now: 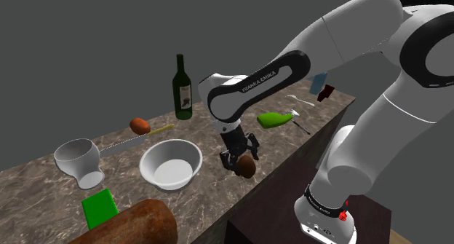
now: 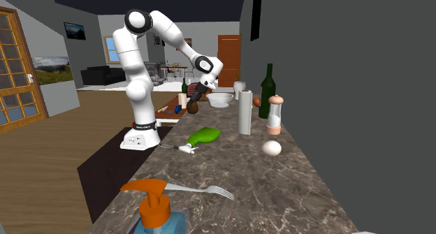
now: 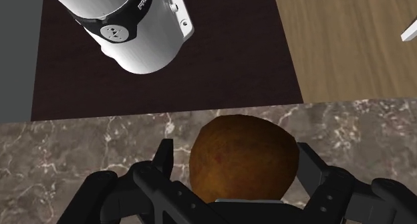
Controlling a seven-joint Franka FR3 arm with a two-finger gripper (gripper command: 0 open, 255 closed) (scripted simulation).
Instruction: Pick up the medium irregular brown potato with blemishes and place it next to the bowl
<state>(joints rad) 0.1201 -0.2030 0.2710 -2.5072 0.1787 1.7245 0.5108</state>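
The brown blemished potato lies on the marbled counter near its front edge, a short way to the shoulder view's right of the white bowl. My black gripper points down over it. In the wrist view the potato sits between the gripper's fingers. They stand apart on either side of it, with a visible gap at one finger, so it is not clasped.
A dark wine bottle, a second small potato, a white pot, a green block and a bread loaf surround the bowl. A green squeeze bottle lies further right. The counter's edge drops off just beside the potato.
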